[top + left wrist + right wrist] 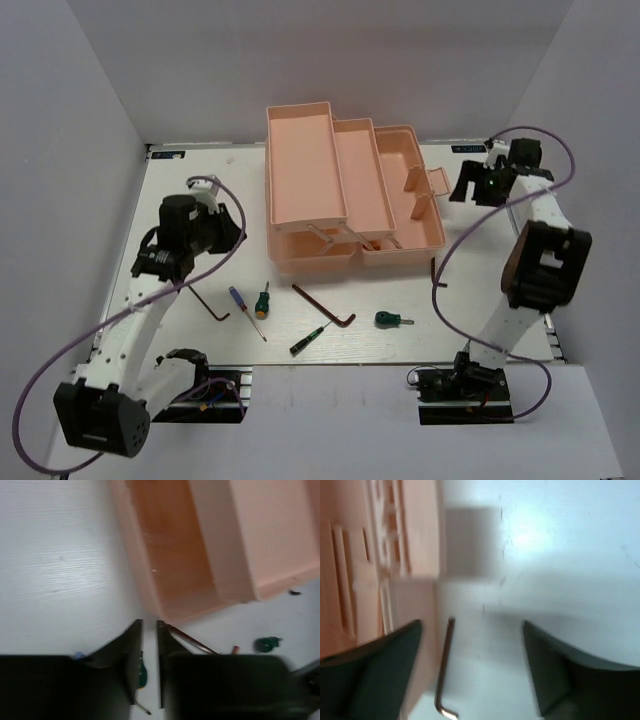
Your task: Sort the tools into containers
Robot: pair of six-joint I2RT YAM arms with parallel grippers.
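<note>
**Right jaws wide, left jaws down to a slit**

Spread wide and empty at the right gripper (471,624), over bare table just right of the toolbox (300,160). Beneath, just beside the toolbox wall: a thin dark hex key (445,670), lying flat, long axis along that wall, short hook turned away from the box. Narrowed to a slit at the left gripper (150,625), pinching nothing, close to a toolbox corner. In front of the toolbox: a longer brown hex key (325,305), lying diagonally.
</note>
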